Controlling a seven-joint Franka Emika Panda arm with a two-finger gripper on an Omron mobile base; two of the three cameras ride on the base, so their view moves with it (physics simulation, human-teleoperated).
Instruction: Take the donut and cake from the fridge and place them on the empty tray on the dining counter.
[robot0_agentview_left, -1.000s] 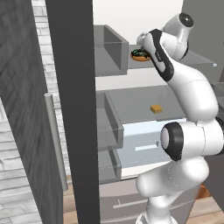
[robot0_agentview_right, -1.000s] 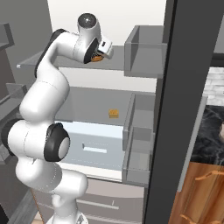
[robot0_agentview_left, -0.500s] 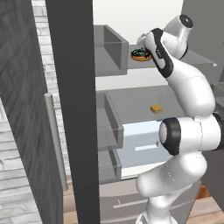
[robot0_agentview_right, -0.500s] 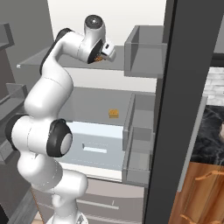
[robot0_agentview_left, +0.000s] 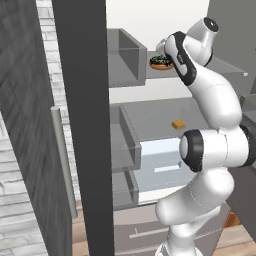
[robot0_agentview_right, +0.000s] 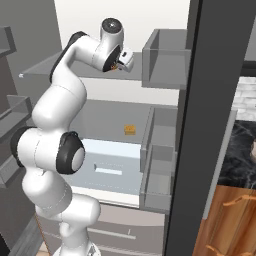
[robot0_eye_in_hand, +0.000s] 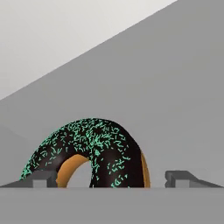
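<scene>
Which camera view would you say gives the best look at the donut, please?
The hand view: the donut looms close between the open fingertips, icing and sprinkles plain. The left base view shows it small on the upper shelf; in the right base view the hand largely hides it.

Chocolate-iced donut (robot0_agentview_left: 161, 62) on upper fridge (robot0_agentview_left: 150, 95) shelf, cake (robot0_agentview_left: 178, 124) lower shelf

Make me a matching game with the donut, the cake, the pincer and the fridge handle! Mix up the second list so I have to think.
Things:
1. donut
2. cake
3. pincer
4. fridge handle

Clues:
A. small and yellow-orange, alone on the lower shelf
B. open, one fingertip on each side of a treat
C. chocolate icing with green sprinkles, on the upper shelf
D. a long silver bar standing upright on the door

Pairs: 1-C, 2-A, 3-B, 4-D
</scene>
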